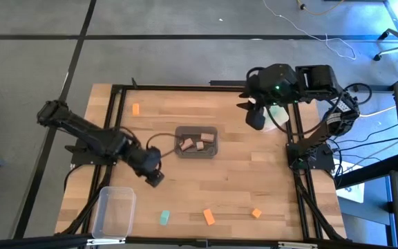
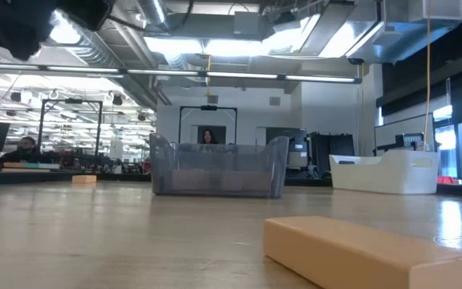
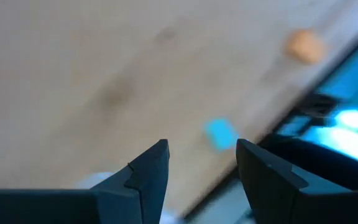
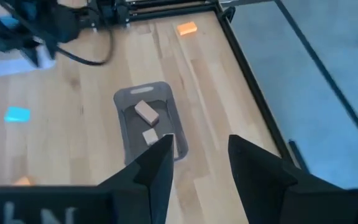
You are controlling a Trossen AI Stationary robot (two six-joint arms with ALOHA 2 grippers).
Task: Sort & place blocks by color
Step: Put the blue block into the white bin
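Three tan blocks (image 1: 193,144) lie inside the dark grey bin (image 1: 215,131) at mid-table; the right wrist view shows them too (image 4: 146,112). One orange block (image 1: 136,109) sits at the far left. A teal block (image 1: 164,218) and two orange blocks (image 1: 209,217) (image 1: 256,213) lie along the near edge. My left gripper (image 1: 154,178) hovers open between the grey bin and the teal block (image 3: 219,134), touching nothing. My right gripper (image 1: 254,119) hangs open, raised over the far right (image 4: 199,140).
A clear bin (image 1: 112,211) stands at the near left corner. A white bin (image 1: 280,116) sits at the far right, partly under my right arm. A black frame (image 1: 185,87) runs around the table. The low view shows an orange block (image 2: 367,253) close up and people beyond.
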